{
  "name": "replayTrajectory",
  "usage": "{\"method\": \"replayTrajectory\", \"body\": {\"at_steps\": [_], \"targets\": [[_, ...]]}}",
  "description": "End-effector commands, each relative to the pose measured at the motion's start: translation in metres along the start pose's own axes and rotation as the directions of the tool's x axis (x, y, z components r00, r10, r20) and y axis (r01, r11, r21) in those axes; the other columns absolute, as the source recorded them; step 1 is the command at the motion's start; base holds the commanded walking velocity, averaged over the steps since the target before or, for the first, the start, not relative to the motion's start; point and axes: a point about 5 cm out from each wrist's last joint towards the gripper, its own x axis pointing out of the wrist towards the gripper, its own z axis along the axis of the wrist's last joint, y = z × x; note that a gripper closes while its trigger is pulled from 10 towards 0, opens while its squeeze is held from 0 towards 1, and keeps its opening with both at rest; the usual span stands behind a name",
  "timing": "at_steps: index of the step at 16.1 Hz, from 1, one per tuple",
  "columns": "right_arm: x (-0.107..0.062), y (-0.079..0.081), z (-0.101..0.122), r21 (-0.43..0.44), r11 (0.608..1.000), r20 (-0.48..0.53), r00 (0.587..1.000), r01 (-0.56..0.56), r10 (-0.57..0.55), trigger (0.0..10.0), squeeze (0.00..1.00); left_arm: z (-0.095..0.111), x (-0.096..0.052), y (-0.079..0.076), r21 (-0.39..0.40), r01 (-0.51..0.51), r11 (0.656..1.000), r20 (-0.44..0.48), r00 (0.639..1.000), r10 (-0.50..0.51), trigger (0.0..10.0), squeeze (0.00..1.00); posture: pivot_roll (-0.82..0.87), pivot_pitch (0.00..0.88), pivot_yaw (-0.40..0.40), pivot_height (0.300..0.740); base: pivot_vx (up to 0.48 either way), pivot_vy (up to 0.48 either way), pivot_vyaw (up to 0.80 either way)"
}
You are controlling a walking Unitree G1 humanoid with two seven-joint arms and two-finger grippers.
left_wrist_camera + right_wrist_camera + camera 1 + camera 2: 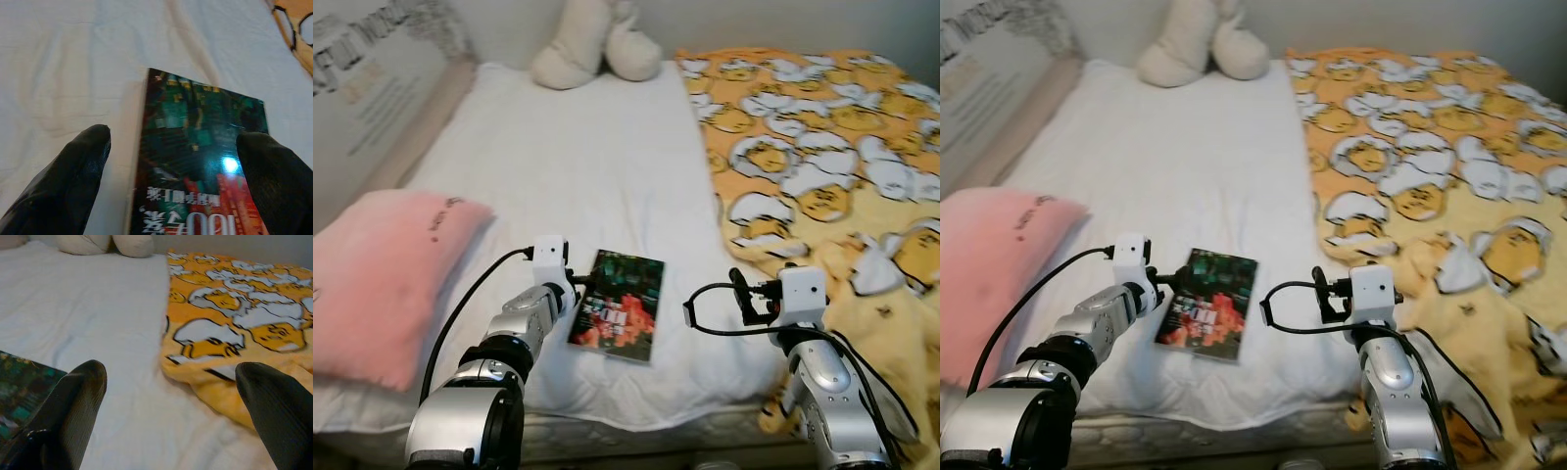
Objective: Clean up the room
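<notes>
One glossy paperback book [619, 305], flat on white sheet [578, 157]: likely light, stiff, slippery. Left gripper [173, 176] spread astride its left edge; pinch there. Right gripper [171, 416] spread, idle.

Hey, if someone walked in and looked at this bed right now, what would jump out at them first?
Probably the bright yellow cartoon blanket spread over the right half of the white bed. Next, the dark glossy book lying flat near the bed's front edge, with the left gripper right at it, fingers open and straddling its left edge. A pink pillow sits at the left edge and a cream plush toy at the far end.
</notes>
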Motion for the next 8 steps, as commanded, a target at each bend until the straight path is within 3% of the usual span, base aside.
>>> {"method": "replayTrajectory", "body": {"at_steps": [1,8], "targets": [[0.000,0.000,0.004,-0.005,1.000,0.005,1.000,-0.007,0.007,10.0,0.00,-0.002,-0.001,0.005,-0.008,-0.031,0.999,0.005,0.999,0.031,10.0,0.00,-0.30,0.000,0.066,0.740,0.000,0.000,0.00],[0.000,0.003,0.002,-0.015,0.999,-0.010,1.000,-0.029,0.029,10.0,0.00,-0.029,-0.002,0.004,0.044,-0.097,0.994,-0.071,0.992,0.100,10.0,0.00,-0.29,0.000,0.055,0.740,0.000,0.000,0.00]]}}
